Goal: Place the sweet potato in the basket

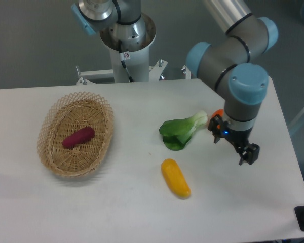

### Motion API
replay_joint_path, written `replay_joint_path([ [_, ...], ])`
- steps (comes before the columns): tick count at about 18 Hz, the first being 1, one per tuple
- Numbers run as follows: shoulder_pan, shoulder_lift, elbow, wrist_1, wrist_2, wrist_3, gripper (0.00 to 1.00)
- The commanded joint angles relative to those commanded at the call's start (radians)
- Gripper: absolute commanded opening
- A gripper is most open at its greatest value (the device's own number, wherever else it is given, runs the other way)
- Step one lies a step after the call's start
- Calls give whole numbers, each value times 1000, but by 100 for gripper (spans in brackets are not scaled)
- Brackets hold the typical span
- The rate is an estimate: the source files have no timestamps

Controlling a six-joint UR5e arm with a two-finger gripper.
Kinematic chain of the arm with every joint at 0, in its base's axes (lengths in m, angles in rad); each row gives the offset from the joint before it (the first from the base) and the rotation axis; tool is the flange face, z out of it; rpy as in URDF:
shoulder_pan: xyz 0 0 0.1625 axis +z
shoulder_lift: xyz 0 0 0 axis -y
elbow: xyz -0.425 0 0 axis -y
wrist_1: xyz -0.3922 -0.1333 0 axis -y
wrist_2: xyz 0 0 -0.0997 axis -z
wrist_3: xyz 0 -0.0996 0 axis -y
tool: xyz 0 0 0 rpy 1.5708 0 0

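From the fixed camera, the pincer (247,152) hangs over the white table (142,212) near its right side; its black fingers are seen at an angle, so I cannot tell whether they are spread or pressed together, and nothing shows between them. Far to its left sits the oval woven basket (49,120) with its open lattice rim, and the smooth purple sweet potato (78,137) lies inside on the bottom. Just left of the pincer lies a leafy green vegetable (181,130). Lower left lies a glossy yellow oblong vegetable (175,178).

Robot lab: pedestal-mounted arm (233,61), white table (137,212)
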Motion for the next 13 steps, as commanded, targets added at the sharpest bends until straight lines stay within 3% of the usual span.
replay_joint_path([
  [13,-3,3,-32,9,6,-9,100],
])
